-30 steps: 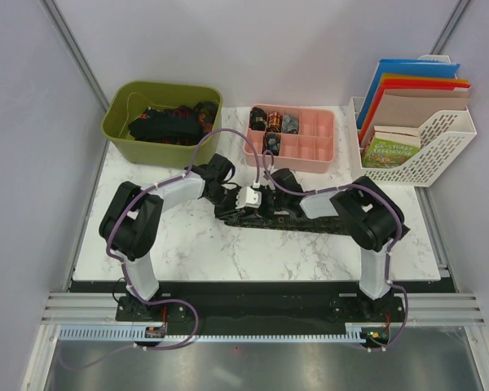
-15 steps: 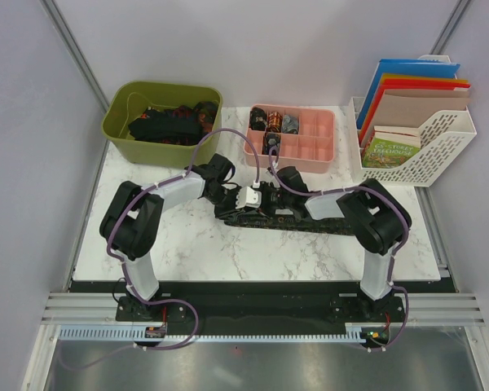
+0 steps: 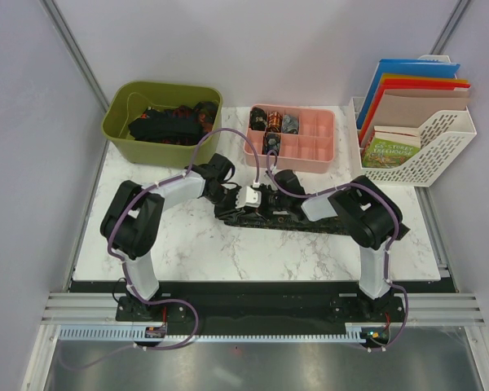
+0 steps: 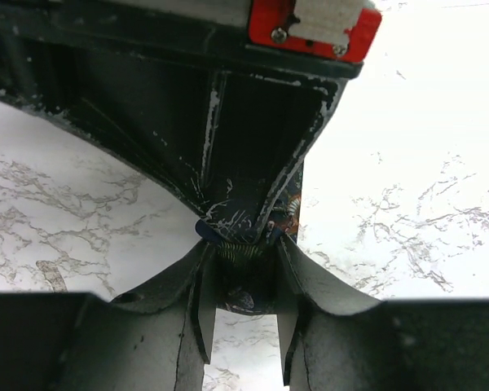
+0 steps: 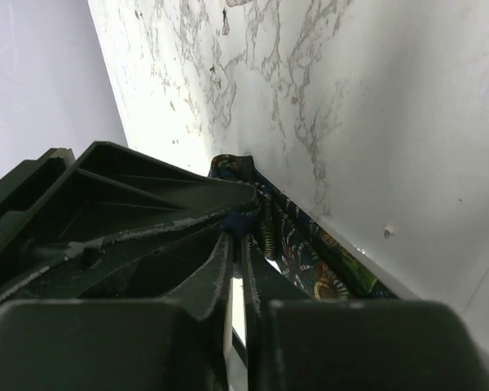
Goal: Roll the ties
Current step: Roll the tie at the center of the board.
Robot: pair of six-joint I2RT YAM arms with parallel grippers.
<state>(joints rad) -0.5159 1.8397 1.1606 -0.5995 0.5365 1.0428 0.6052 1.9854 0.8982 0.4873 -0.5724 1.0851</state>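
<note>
My left gripper (image 4: 243, 259) is partly open around a folded end of the tie (image 4: 288, 218), its two black fingers (image 4: 197, 303) holding no grip on the cloth between their tips. The right gripper (image 5: 237, 232) meets it tip to tip, its jaws a sliver apart, with a blue edge of the same tie caught between them. It carries a red tag (image 4: 314, 24) with a white sticker (no lettering I can read).

From above, the tie lies flat on the white marbled table (image 3: 187, 244). Its long axis runs left to right, the right end a little nearer the arm bases, and it passes under the right forearm. The fabric is dark with a fine mottled print.

Behind are a green bin (image 3: 138, 151) of loose ties (image 3: 167, 124) and a pink compartment tray (image 3: 314, 148) with rolled ties (image 3: 269, 122) in its left cells. A white rack (image 3: 440, 151) holds coloured folders (image 3: 416, 81) and a green book (image 3: 389, 151) (title too small to read).
</note>
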